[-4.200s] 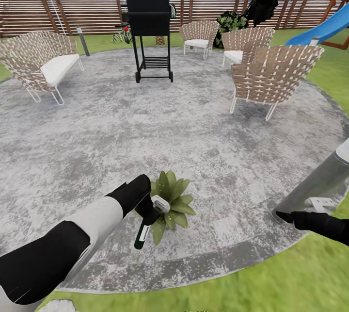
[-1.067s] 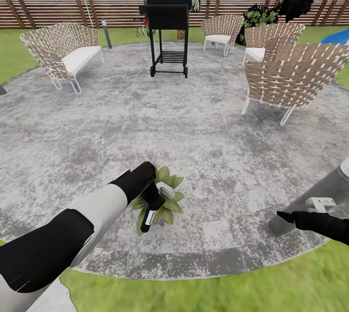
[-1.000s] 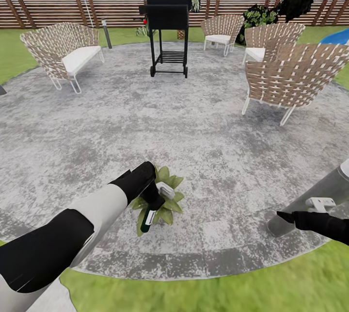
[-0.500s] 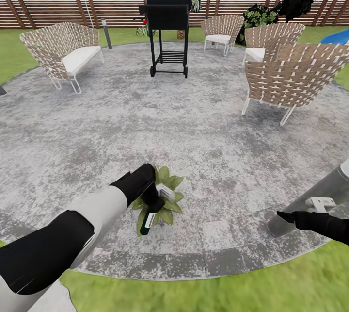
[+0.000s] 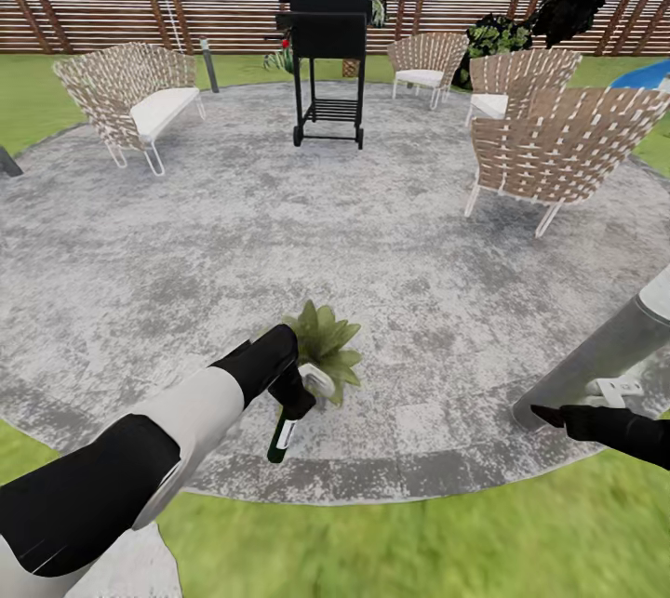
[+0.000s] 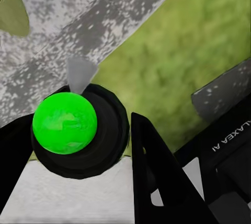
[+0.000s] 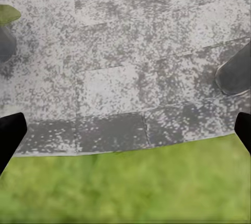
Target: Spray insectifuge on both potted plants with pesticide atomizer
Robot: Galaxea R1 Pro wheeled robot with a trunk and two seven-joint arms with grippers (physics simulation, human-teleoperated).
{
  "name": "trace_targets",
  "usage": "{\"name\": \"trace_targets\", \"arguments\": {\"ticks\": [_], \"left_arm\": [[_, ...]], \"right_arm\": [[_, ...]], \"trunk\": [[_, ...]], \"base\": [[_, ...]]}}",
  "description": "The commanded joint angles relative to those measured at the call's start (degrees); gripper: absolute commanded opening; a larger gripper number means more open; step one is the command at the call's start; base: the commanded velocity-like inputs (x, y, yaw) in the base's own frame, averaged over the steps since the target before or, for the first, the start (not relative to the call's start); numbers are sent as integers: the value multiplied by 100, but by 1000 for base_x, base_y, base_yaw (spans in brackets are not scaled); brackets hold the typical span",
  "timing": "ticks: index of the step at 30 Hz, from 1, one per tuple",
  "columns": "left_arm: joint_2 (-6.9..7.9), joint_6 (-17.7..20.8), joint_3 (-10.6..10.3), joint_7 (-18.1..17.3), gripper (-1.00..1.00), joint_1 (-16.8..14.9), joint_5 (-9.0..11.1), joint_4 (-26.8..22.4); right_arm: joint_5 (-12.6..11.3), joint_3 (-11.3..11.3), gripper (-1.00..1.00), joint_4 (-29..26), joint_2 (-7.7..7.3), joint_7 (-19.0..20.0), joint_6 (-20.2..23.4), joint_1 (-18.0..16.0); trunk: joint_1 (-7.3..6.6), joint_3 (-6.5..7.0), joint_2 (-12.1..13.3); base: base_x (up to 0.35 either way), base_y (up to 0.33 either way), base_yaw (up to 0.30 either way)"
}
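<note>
Pesticide atomizer [image 5: 284, 429] in left claw [image 5: 296, 401] | potted plant [image 5: 325, 350] near patio [image 5: 391, 477] edge

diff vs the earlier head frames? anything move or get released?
Mostly the camera: the whole head view shifted between frames, so the patio, grill and chairs did not themselves move. The potted plant now shows beyond the pesticide atomizer rather than behind it, which may be the view shift. Nothing released: the left gripper still holds the atomizer. The right gripper stays empty, jaws open.
</note>
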Motion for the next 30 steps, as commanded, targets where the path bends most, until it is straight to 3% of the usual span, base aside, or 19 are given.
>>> {"name": "trace_targets", "arguments": {"ticks": [1, 25, 30], "left_arm": [[1, 8, -5, -57, -100, -1, -59, -11], [111, -27, 3, -57, -100, 79, -62, -10], [198, -28, 2, -55, -100, 86, -62, -4]], "right_arm": [[55, -7, 100, -9, -2, 59, 24, -5], [55, -9, 100, -9, 0, 59, 24, -6], [55, -9, 100, -9, 0, 59, 24, -7]], "trunk": [[-2, -4, -2], [-2, -4, -2], [-2, -4, -2]], "base": [[-108, 294, 0], [-21, 324, 0], [-69, 310, -35]]}}
